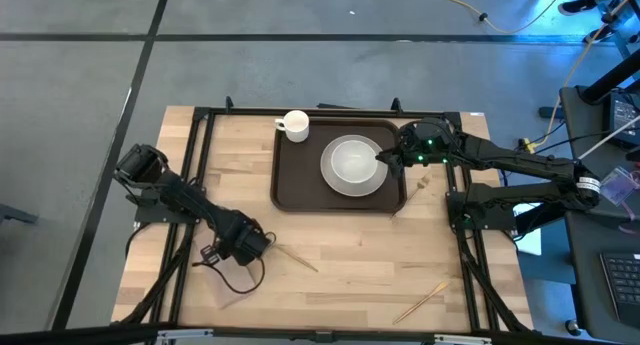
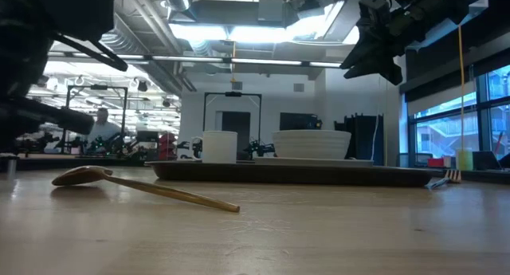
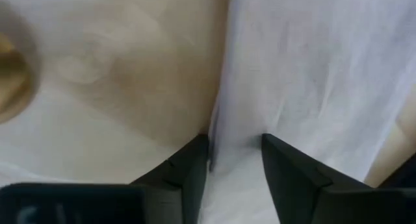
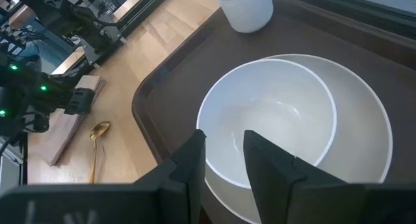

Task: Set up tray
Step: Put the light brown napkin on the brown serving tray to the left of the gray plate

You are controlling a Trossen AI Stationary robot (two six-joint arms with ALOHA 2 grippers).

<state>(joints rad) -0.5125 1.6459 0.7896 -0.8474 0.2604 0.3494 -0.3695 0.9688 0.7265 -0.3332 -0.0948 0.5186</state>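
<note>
The tray (image 1: 290, 180) lies at the far middle of the table (image 1: 340, 260), carrying a plate (image 1: 372, 183) with a bowl (image 1: 352, 159) on it and a cup (image 1: 295, 125) at its far left corner. The right gripper (image 1: 385, 160) hangs above the bowl's right rim; in the right wrist view its fingers (image 4: 192, 162) stand a little apart, straddling the rim and holding nothing. The left gripper (image 1: 255, 245) is down at the near left of the table, its fingers (image 3: 195, 169) slightly apart over the edge of a pale napkin (image 3: 312, 81); whether they actually pinch the cloth I cannot tell. A spoon (image 1: 290, 255) lies just right of it, and a fork (image 1: 422, 300) lies further right. The risk I see: if the right gripper drops or closes off-centre on the rim, it could tip the bowl or slide it off the plate. On the left, the thin napkin may slip from the grip or drag against the spoon beside it.
</note>
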